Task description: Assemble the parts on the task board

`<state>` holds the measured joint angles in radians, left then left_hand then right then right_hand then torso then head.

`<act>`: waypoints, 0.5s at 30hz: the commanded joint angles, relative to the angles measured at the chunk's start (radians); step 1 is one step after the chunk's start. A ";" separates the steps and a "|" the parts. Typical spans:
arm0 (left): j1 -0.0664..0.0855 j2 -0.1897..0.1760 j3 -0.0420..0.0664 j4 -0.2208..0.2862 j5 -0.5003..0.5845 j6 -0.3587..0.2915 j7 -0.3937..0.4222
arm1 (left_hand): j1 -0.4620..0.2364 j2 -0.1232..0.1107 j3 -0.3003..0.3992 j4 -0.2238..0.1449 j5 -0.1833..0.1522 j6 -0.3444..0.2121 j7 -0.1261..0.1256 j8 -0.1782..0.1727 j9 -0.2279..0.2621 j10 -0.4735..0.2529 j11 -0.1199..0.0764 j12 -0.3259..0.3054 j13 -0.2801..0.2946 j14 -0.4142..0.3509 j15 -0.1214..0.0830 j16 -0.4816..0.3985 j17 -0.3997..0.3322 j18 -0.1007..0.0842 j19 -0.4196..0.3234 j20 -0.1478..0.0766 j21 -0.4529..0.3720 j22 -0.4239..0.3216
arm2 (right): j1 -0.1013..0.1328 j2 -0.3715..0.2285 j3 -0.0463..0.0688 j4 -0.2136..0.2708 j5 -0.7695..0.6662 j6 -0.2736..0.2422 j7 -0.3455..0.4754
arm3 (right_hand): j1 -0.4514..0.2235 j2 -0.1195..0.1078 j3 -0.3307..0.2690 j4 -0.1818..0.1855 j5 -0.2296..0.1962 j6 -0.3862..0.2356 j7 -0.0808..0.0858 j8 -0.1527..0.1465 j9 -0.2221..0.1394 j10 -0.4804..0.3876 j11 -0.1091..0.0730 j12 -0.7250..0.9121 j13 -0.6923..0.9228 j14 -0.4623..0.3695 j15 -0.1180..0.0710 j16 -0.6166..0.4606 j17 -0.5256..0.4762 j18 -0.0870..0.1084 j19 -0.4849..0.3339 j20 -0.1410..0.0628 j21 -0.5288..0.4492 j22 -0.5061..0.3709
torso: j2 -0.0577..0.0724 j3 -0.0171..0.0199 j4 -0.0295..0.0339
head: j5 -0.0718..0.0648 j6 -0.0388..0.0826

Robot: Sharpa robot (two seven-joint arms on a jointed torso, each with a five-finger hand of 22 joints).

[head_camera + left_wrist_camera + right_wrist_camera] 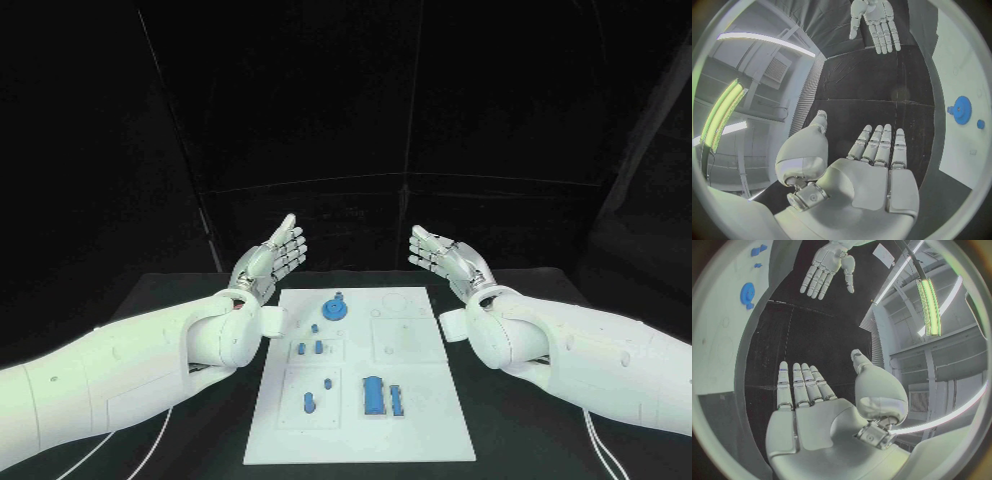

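Black counter (173, 300) and dark backdrop frame the scene. Both arms are raised at the board's far end: the left robot hand (271, 255) and the right robot hand (444, 258) stand flat and wide, fingers apart, holding nothing, palms facing each other across the gap. Between the arms lies the board (418, 400), flat on the counter. Blue parts sit on it: a gear (336, 307) near the far end, small pegs (316, 347) at the middle, a block (374, 396) nearer the robot. Whether these are seated or merely lying cannot be told, so the scene fits either parts awaiting assembly or parts already placed.
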<state>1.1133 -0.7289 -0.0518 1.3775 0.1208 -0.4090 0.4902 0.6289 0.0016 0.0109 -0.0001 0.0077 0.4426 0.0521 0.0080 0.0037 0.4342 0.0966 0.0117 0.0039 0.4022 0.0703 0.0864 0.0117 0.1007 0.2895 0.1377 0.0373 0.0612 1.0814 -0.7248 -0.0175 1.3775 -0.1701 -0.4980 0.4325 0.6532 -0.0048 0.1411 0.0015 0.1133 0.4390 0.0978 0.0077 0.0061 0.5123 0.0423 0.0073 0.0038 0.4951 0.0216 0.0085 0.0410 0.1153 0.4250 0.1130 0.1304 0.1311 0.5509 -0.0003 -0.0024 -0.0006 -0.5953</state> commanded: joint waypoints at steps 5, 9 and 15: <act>-0.046 -0.037 0.037 0.142 -0.103 -0.300 0.027 | -0.269 -0.002 -0.011 0.000 -0.008 -0.189 -0.052 -0.008 -0.004 -0.185 -0.097 -0.012 -0.004 -0.172 -0.070 -0.086 -0.012 -0.101 -0.123 -0.060 -0.037 -0.061 | -0.024 -0.044 0.014 0.154 0.150 -0.239 0.079 | -0.279 0.005 -0.060 -0.001 -0.113 -0.187 -0.098 -0.008 -0.006 -0.219 -0.042 -0.007 -0.004 -0.212 -0.022 -0.008 -0.041 -0.115 -0.182 -0.113 -0.055 -0.056 | -0.007 0.0003 0.0024 | 0.001 -0.005; -0.059 -0.048 0.048 0.180 -0.116 -0.346 0.029 | -0.323 -0.002 -0.011 0.000 -0.008 -0.228 -0.052 -0.008 -0.004 -0.223 -0.097 -0.012 -0.004 -0.206 -0.070 -0.086 -0.012 -0.101 -0.147 -0.138 -0.037 -0.061 | -0.030 -0.054 0.017 0.187 0.167 -0.268 0.086 | -0.334 0.005 -0.070 -0.001 -0.113 -0.224 -0.098 -0.008 -0.006 -0.262 -0.042 -0.007 -0.004 -0.253 -0.022 -0.008 -0.041 -0.115 -0.216 -0.113 -0.130 -0.131 | -0.007 0.0003 0.0024 | 0.001 -0.005; -0.063 -0.051 0.052 0.192 -0.121 -0.361 0.030 | -0.390 -0.002 -0.011 0.000 -0.008 -0.275 -0.052 -0.008 -0.004 -0.270 -0.097 -0.012 -0.004 -0.249 -0.070 -0.086 -0.012 -0.101 -0.182 -0.138 -0.037 -0.061 | -0.031 -0.055 0.017 0.192 0.170 -0.272 0.088 | -0.404 0.005 -0.141 -0.001 -0.113 -0.271 -0.098 -0.008 -0.006 -0.317 -0.042 -0.007 -0.004 -0.307 -0.022 -0.008 -0.041 -0.115 -0.262 -0.113 -0.130 -0.131 | -0.007 0.0003 0.0024 | 0.001 -0.005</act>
<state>1.0484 -0.7795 -0.0019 1.5674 0.0322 -0.7186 0.4975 0.3225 0.0005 0.0055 -0.0002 0.0038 0.2263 0.0035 0.0040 0.0012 0.2227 0.0071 0.0039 0.0013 0.2066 0.0041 0.0112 0.0017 0.0211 0.1454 0.0320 0.0080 0.0049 1.0483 -0.7796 -0.0012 1.5670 -0.0262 -0.7278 0.4924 0.3353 -0.0001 0.0372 -0.0001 0.0180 0.2253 0.0084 0.0039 0.0014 0.2637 0.0030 0.0036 0.0013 0.2543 0.0018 0.0047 0.0037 0.0218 0.2187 0.0146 0.0257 0.0256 0.5444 0.0000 0.0000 -0.0001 -0.6002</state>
